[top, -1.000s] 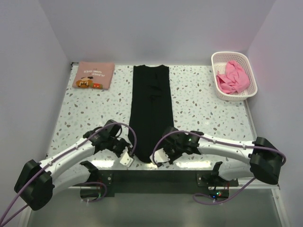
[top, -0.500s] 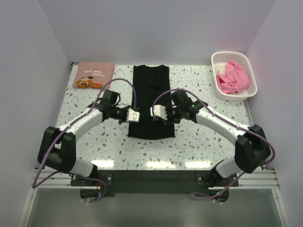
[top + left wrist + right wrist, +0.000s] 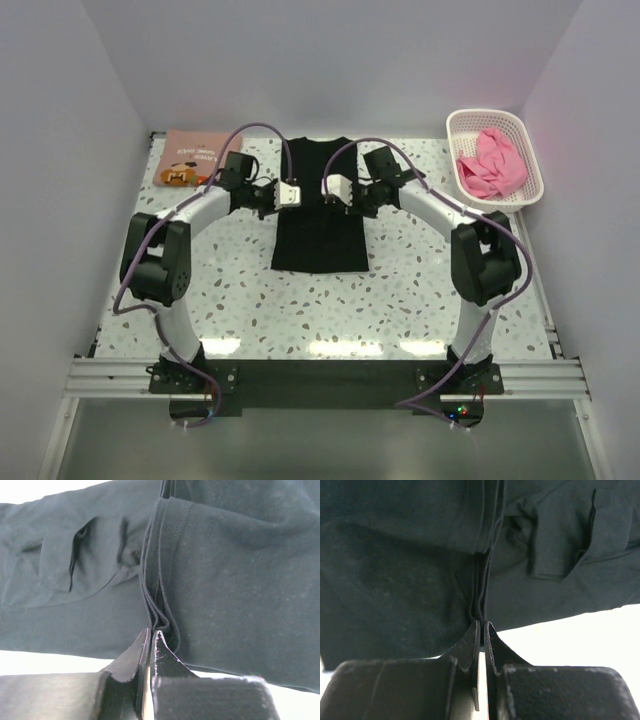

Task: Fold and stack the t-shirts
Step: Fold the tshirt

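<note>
Half-fold toward 12 o'clock.
Left gripper (image 3: 288, 194) and right gripper (image 3: 338, 190) clamp the black t-shirt (image 3: 320, 245); I should lower both evenly.

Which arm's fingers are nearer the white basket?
Right. The right fingers pinch the black t-shirt left of the basket; the left fingers pinch it farther left.

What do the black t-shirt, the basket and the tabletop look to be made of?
The black t-shirt: soft matte knit cloth, probably cotton; it folds in limp layers and shows a stitched hem up close.
The basket: likely moulded plastic, white, faintly glossy, with open lattice walls.
The tabletop: smooth, speckled terrazzo look with glare near the front; stone or laminate, cannot tell.
</note>
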Available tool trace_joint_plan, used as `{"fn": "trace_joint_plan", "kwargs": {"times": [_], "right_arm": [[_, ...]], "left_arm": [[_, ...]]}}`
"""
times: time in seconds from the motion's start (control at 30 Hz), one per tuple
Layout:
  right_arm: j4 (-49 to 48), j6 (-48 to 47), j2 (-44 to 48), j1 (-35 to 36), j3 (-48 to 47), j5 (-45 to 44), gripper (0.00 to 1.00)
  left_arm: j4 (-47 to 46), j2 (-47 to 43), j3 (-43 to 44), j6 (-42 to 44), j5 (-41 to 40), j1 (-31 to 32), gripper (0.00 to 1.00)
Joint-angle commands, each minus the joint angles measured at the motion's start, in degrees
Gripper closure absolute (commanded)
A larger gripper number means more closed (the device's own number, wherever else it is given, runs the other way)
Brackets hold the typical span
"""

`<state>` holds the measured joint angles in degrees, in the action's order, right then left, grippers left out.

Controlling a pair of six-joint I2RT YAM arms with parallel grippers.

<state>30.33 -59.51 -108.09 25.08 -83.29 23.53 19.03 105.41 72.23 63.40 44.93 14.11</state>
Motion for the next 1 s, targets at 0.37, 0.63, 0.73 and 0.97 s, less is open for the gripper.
{"fn": "trace_joint_plan", "kwargs": {"times": [0.37,0.63,0.73,0.97], "right_arm": [[-2.4,-3.8,-9.9,-2.8,-10.0,1.9,1.00],[-4.8,-3.9,-10.2,-4.1,-8.9,1.8,1.00],[-5.3,-4.1,-10.6,-4.1,-8.6,2.2,1.00],[-7.1,-4.7,-11.2,-4.3,-6.8,1.0,1.00]], "left_arm": [[-3.6,9.3,7.8,-0.6,-4.7,-2.8,1.00],[-5.9,10.1,7.5,-1.4,-6.7,-2.9,1.00],[-6.3,10.7,7.8,-1.6,-7.0,-2.9,1.00],[-7.1,12.5,8.5,-1.7,-9.0,-3.0,1.00]]}}
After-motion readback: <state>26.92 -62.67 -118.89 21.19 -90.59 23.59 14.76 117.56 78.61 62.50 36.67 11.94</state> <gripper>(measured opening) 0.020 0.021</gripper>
